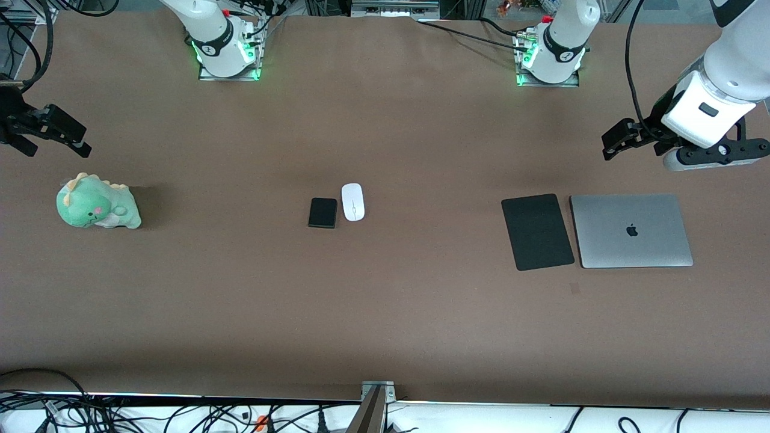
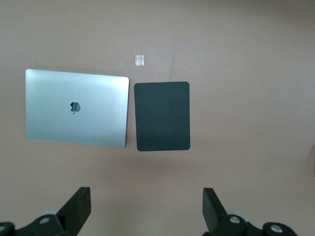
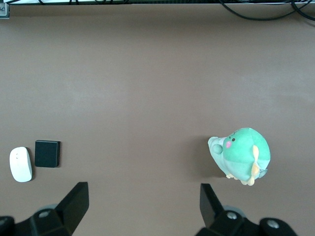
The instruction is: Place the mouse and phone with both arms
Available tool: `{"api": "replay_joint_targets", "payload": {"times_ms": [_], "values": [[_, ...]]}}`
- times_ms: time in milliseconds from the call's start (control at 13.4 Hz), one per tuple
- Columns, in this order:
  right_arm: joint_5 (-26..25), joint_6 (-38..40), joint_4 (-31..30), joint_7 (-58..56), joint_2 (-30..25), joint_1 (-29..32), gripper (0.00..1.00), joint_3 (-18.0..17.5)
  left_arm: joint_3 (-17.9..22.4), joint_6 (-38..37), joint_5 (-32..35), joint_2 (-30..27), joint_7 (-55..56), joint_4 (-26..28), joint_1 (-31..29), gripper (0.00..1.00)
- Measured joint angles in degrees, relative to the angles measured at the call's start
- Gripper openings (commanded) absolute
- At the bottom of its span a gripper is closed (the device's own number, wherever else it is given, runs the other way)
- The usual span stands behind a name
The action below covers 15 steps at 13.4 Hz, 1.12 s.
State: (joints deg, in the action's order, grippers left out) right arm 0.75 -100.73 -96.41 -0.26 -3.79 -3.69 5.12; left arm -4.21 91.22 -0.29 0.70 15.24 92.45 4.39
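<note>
A: What is seen of the surface?

B: A wide brown table [image 1: 385, 313] is seen, with black cables bunched along the edge nearest the front camera. Two arm bases are mounted along the edge farthest from that camera.

A: How many things are counted on it?

B: Five, one of each: a mouse [image 1: 353, 202], a phone [image 1: 323, 212], a black mat [image 1: 537, 231], a closed grey laptop [image 1: 631, 230] and a green plush [image 1: 96, 203].

A: How are the mouse and phone described?

B: The mouse is a glossy white oval with a thin grey line down its middle. The phone is a small black slab with rounded corners, about as long as the mouse. They are laid side by side near the table's middle, just apart, the mouse toward the left arm's end.

A: And the rest?

B: The mat and laptop are set side by side at the left arm's end, the plush at the right arm's end.

A: The grippers?

B: The left gripper [image 2: 146, 209] is held over bare table near the mat and laptop, fingers spread apart, nothing between them. The right gripper [image 3: 143, 206] is held over bare table near the plush, likewise spread and empty.
</note>
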Motion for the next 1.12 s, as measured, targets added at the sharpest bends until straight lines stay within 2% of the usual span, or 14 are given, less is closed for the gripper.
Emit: {"api": "replay_joint_targets", "payload": {"times_ms": [1118], "values": [[0.0, 0.96, -0.05, 0.0, 0.01, 0.0, 1.0, -0.12, 0.37, 0.2, 0.0, 0.65, -3.32, -1.15, -0.04, 1.0]]}}
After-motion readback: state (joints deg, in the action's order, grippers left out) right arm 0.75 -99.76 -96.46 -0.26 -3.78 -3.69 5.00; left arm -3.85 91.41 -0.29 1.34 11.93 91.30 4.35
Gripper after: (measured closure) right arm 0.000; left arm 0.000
